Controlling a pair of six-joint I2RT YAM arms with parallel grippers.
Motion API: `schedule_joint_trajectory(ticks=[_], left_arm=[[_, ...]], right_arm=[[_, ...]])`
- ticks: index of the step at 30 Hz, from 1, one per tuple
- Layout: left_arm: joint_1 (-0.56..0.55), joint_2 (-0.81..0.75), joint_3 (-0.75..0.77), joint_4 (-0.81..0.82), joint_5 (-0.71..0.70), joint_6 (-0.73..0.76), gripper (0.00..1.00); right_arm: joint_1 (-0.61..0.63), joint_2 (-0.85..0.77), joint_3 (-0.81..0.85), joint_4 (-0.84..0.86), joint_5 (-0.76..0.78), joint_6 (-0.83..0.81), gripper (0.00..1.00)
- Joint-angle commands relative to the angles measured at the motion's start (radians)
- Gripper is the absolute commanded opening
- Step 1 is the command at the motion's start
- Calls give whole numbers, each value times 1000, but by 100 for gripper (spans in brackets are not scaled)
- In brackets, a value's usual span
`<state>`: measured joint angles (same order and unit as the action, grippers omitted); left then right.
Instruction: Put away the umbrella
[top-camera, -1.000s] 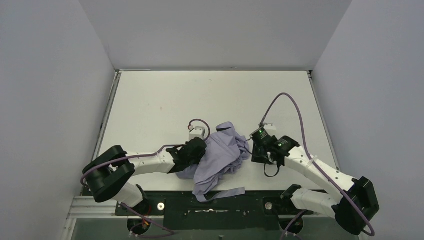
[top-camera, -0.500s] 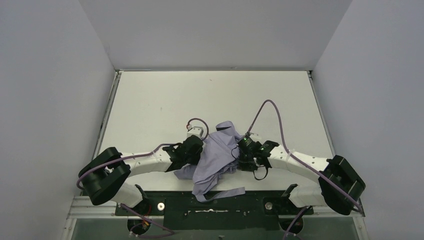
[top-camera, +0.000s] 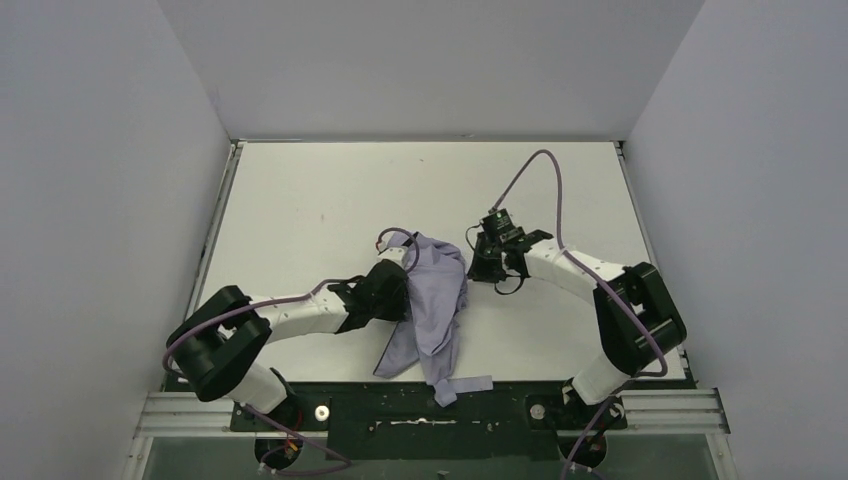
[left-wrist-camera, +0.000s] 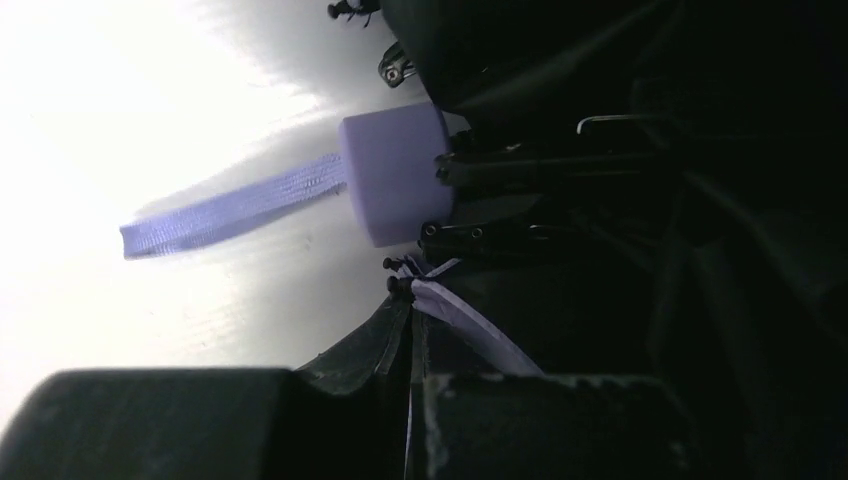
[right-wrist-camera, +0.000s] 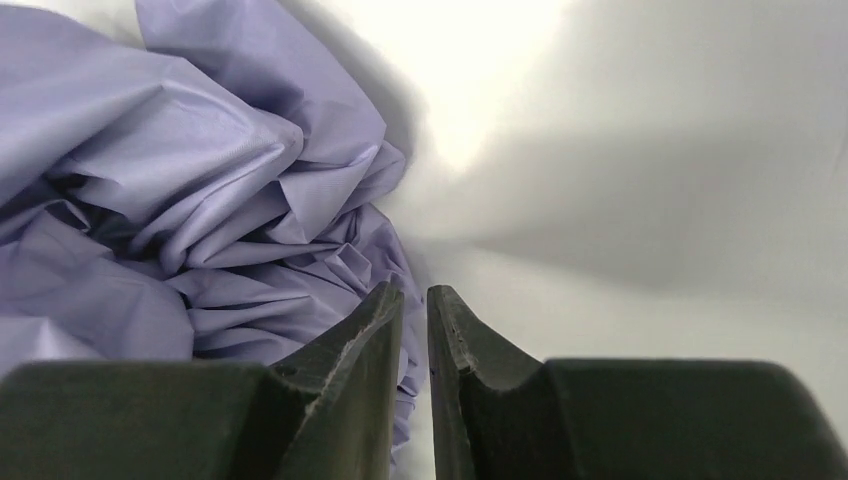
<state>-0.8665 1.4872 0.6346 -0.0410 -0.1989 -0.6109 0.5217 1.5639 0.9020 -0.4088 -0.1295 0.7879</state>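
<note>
From above, the umbrella (top-camera: 432, 300) lies collapsed but unwrapped near the middle of the worktop (top-camera: 320, 200). Its lavender canopy is a crumpled strip that trails toward the near edge. The left tool (top-camera: 392, 290) is tucked against its left side. The right tool (top-camera: 478, 262) touches its far right edge.

The left wrist view shows the lavender handle (left-wrist-camera: 392, 175) with its wrist strap (left-wrist-camera: 230, 210) lying on the bright worktop. Thin ribs (left-wrist-camera: 610, 122) and black cloth fill the dark side. The left tool is clenched, and dark fabric and a rib run down between its fingers (left-wrist-camera: 150, 420), so I judge it is holding the umbrella there.

In the right wrist view, the fingers (right-wrist-camera: 350, 380) are drawn nearly together beside bunched canopy (right-wrist-camera: 200, 180). A thin strip of lavender sits in the slit. This looks like the cloth's edge lying beyond the fingers, not pinched between them.

The step in hand seems to be gathering the loose canopy around the shaft. To do it well, the left tool should stay a firm anchor near the handle. The right tool should take a whole fold rather than 1 layer and draw it low and smoothly toward the shaft, clear of the ribs so nothing snags.
</note>
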Motion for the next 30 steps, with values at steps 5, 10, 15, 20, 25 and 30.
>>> schedule_joint_trajectory(ticks=[5, 10, 15, 20, 25, 30], left_arm=[[97, 18, 79, 1, 19, 56, 0], [101, -83, 4, -44, 31, 51, 3], [97, -275, -136, -109, 64, -15, 12], [82, -543, -285, -94, 187, -44, 29], [53, -739, -408, 15, 321, -55, 49], [48, -754, -435, 74, 402, -57, 74]], right_arm=[[-102, 1, 56, 19, 62, -188, 23], [-134, -198, -68, -12, 31, -250, 37], [-98, -481, -275, 31, -145, -195, 50], [64, -786, -474, 131, -155, -49, 68], [240, -864, -617, 364, -123, 79, 71], [371, -688, -631, 567, -102, 79, 69]])
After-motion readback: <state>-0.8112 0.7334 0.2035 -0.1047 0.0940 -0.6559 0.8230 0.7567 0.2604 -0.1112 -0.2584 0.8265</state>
